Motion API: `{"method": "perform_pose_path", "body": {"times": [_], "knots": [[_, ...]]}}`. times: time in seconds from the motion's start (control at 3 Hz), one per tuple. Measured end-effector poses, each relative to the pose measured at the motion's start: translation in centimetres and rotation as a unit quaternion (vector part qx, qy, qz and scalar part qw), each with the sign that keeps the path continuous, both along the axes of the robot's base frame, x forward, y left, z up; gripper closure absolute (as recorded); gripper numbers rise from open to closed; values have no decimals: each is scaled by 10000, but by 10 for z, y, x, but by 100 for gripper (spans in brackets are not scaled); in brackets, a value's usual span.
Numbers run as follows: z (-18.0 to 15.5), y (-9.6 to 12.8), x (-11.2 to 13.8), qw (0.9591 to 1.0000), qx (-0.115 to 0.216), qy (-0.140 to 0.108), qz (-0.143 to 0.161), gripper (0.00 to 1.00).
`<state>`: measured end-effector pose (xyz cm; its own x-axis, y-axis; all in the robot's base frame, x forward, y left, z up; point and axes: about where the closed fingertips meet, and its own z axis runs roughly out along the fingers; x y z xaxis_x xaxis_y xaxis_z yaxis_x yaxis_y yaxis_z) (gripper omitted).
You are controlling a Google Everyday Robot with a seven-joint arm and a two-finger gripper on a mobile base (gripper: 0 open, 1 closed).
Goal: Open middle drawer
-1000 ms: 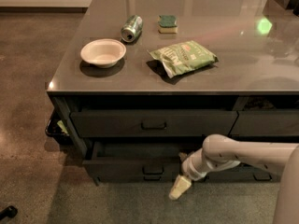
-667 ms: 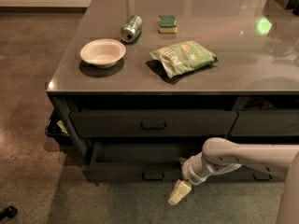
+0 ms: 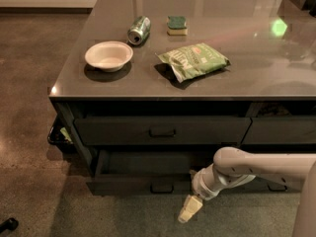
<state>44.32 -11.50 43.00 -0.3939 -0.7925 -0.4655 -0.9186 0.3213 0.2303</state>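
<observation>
The middle drawer (image 3: 128, 184) is a wide dark grey front with a small centre pull handle (image 3: 162, 187). It stands pulled partly out, and its dark inside shows behind the front. The top drawer (image 3: 118, 131) above it is closed. My gripper (image 3: 190, 209) is a cream tip on the white arm (image 3: 256, 168) that comes in from the right. It points down and to the left, in front of the middle drawer's front. It sits a little to the right of the handle and below it, apart from it.
On the grey countertop (image 3: 247, 78) are a white bowl (image 3: 108, 56), a tipped green can (image 3: 139, 29), a green sponge (image 3: 177, 25) and a green chip bag (image 3: 193, 60). Another drawer front (image 3: 281, 131) is at the right. Brown floor (image 3: 29, 132) lies to the left.
The middle drawer has slid a little further out toward the camera. My gripper has moved slightly toward the camera with it.
</observation>
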Motion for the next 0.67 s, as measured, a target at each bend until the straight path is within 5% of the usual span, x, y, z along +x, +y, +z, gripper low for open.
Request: {"method": "perform_pose_path", "body": {"times": [0.33, 0.67], "knots": [[6, 0, 0, 10000, 0, 1, 0, 0], [34, -4, -40, 9987, 79, 304, -390, 0]]}}
